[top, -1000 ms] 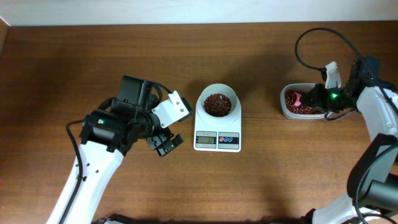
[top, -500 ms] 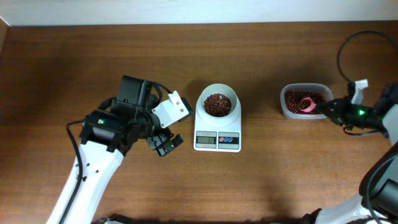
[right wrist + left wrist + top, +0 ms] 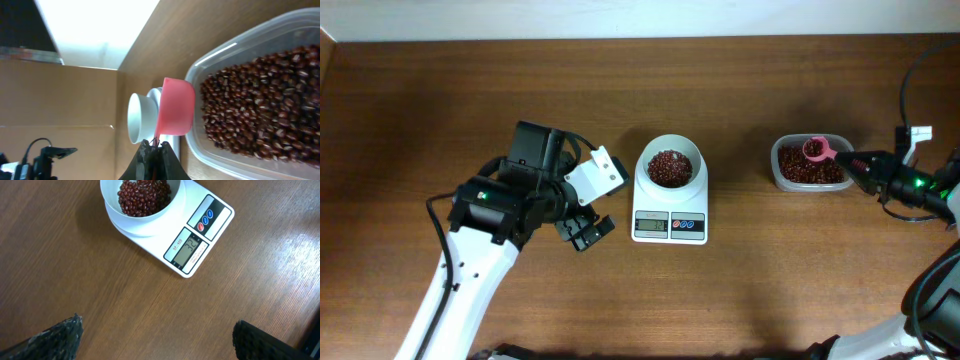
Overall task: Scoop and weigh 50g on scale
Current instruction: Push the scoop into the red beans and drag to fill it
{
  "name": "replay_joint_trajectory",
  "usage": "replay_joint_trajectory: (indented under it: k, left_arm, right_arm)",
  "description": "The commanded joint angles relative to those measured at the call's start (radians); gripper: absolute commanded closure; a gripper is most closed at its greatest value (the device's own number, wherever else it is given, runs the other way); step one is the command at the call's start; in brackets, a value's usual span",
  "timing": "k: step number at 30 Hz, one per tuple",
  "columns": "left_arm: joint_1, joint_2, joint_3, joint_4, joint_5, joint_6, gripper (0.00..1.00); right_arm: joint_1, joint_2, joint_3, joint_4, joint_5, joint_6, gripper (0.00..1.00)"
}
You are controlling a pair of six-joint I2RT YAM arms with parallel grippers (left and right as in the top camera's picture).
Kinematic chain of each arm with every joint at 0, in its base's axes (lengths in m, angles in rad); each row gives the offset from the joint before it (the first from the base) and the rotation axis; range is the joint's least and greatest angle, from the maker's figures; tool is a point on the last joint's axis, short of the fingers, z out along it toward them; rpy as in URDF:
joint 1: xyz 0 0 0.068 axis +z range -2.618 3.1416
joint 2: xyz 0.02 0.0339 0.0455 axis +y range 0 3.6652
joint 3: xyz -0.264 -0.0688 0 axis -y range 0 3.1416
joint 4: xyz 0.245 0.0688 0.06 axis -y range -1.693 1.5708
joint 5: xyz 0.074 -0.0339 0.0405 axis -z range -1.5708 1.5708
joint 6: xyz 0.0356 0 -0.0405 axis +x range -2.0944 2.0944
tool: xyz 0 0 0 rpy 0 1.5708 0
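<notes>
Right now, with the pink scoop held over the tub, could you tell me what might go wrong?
1. The right tool pinches the pink plastic scoop only by its handle end; its load could spill onto the brown wooden table on the way across.
2. The round white bowl on the small white digital scale already holds dark red-brown beans; a full scoop could overshoot.
3. The open left tool sits near the scale; a nudge may upset the reading.

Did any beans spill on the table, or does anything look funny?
Nothing stands out. The beans all sit inside the bowl on the scale, in the tub or in the scoop. None show on the table. The right pincer holds the pink scoop over the tub.
</notes>
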Motion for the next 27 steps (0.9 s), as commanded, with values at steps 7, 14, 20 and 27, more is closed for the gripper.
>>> replay_joint_trajectory:
  k: [7,14,20,27]
  left_arm:
    - [0.004,-0.010,0.015,0.001,0.011,0.016,0.01]
    - [0.004,-0.010,0.015,0.002,0.011,0.016,0.01]
    - [0.004,-0.010,0.015,0.002,0.011,0.016,0.01]
    - [0.004,-0.010,0.015,0.002,0.011,0.016,0.01]
  right_arm:
    - [-0.002,0.011,-0.003,0.003,0.182,0.056,0.96]
    - [-0.002,0.011,-0.003,0.014,-0.015,0.056,0.96]
    - [-0.001,0.011,-0.003,0.014,-0.126,0.056,0.96]
    - [0.098,0.011,-0.003,0.015,-0.175,0.057,0.96]
